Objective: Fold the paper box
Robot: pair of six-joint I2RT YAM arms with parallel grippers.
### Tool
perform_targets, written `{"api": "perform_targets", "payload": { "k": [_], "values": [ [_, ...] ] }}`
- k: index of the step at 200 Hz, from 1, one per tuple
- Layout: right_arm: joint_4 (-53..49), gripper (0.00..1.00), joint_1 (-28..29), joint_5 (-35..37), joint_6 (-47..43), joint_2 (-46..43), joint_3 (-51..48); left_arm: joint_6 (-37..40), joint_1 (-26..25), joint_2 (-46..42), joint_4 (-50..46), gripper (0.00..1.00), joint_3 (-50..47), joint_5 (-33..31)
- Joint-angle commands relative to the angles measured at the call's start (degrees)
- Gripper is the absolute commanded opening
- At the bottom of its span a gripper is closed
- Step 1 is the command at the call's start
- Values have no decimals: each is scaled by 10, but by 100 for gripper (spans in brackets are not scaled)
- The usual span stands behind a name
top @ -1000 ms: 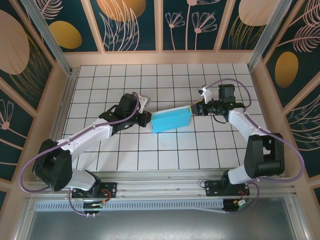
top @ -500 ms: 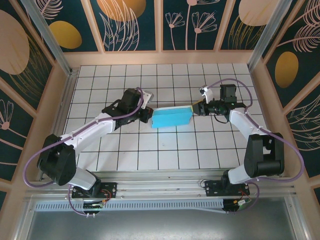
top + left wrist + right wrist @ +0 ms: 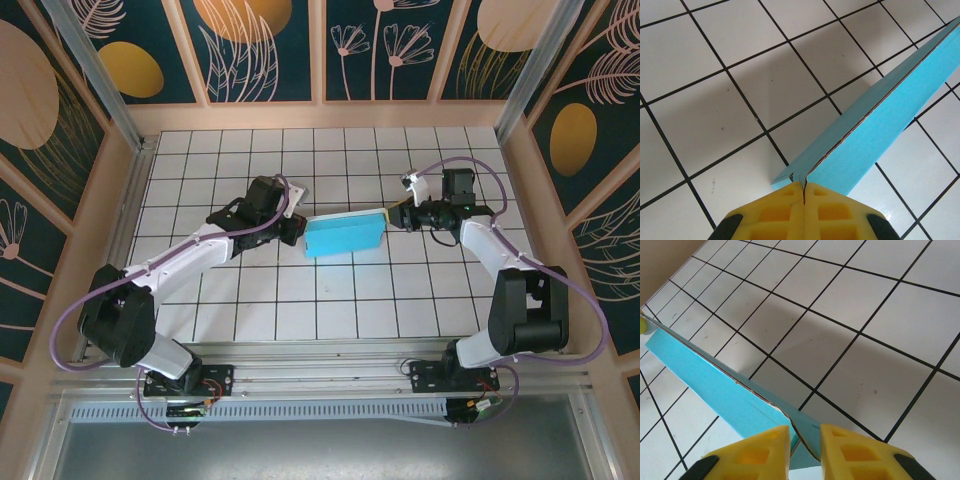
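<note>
The paper box (image 3: 345, 235) is a flat turquoise rectangle held off the tiled table between both arms, about two tiles wide. My left gripper (image 3: 298, 228) is shut on its left end. In the left wrist view the yellow fingers (image 3: 835, 210) press together on a thin cardboard edge, and the box (image 3: 880, 125) runs away to the upper right. My right gripper (image 3: 392, 215) is at the box's right end. There the jaws (image 3: 805, 437) stand narrowly apart, with a curled flap of the box (image 3: 705, 375) between them.
The white tiled table (image 3: 330, 300) is ringed by a wooden rim (image 3: 320, 115) and patterned walls. A metal rail (image 3: 128, 215) runs along the left side. Both arm bases sit on the near rail (image 3: 320, 375).
My left gripper has moved towards the far side with the box's left end, so the box lies more level. The right jaws have narrowed around its right end.
</note>
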Motion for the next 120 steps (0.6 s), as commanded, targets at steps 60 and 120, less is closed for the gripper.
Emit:
{"api": "perform_targets", "payload": {
  "k": [60, 120],
  "values": [
    [5, 18, -6, 0, 7, 9, 2, 6, -1, 10, -9, 0, 22, -3],
    [0, 15, -6, -3, 19, 16, 12, 5, -1, 10, -8, 0, 22, -3]
  ]
}}
